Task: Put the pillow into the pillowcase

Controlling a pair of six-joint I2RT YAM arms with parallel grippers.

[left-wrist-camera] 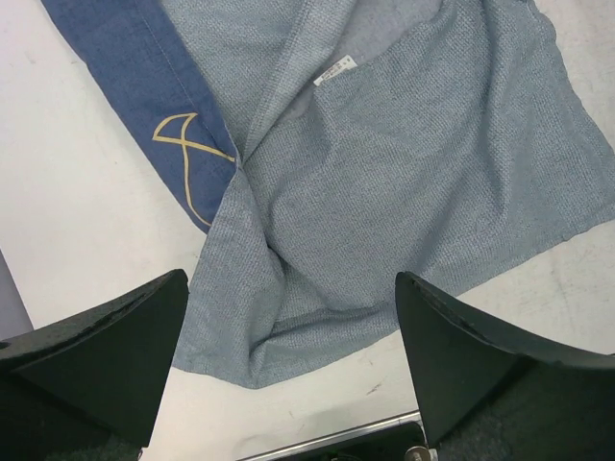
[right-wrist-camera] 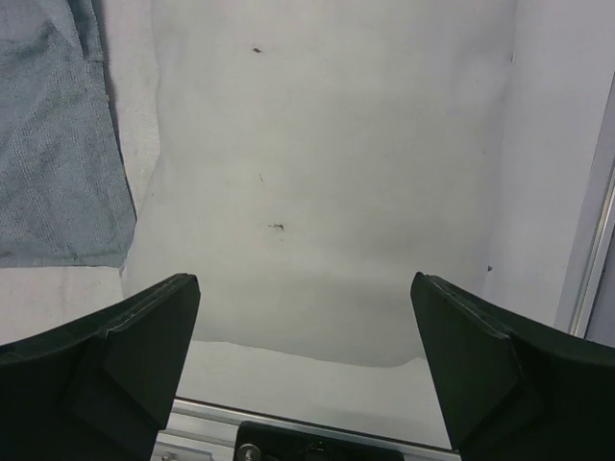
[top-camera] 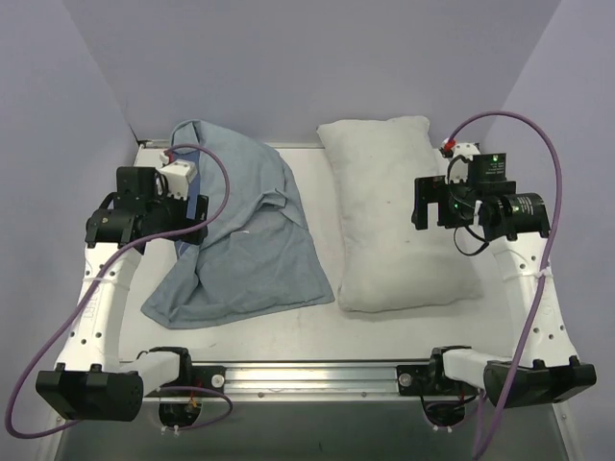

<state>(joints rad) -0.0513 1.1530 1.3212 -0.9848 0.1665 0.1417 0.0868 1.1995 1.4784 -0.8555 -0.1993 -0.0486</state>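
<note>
1. Top view, task things: plump white rectangular fabric pillow (top-camera: 394,216) flat on right half of white counter (top-camera: 317,336). Wholly outside limp grey-blue fabric pillowcase (top-camera: 240,240), which lies crumpled on left half. Near corners just beside each other; contact not certain.
2. Top view, progress (judged): nothing of the insertion done. Opening the case, grasping the pillow and sliding it in all left to do.
3. Top view, arms: left pincer (top-camera: 195,219) over left part of case, right pincer (top-camera: 423,202) at pillow's right edge. Jaw spread unclear from here.
4. Left wrist view: left pincer (left-wrist-camera: 288,355) spread wide, empty, above pillowcase (left-wrist-camera: 384,192). Pale side up. Navy band (left-wrist-camera: 125,67) turned out at upper left, bearing part of a cream outline (left-wrist-camera: 183,144). Small white sewn-in label (left-wrist-camera: 333,72), print too small to read. No other writing.
5. Right wrist view: right pincer (right-wrist-camera: 303,355) spread wide, empty, above pillow (right-wrist-camera: 327,173). Edge of pillowcase (right-wrist-camera: 53,144) at left. No brand or label; a few dark specks only.
</note>
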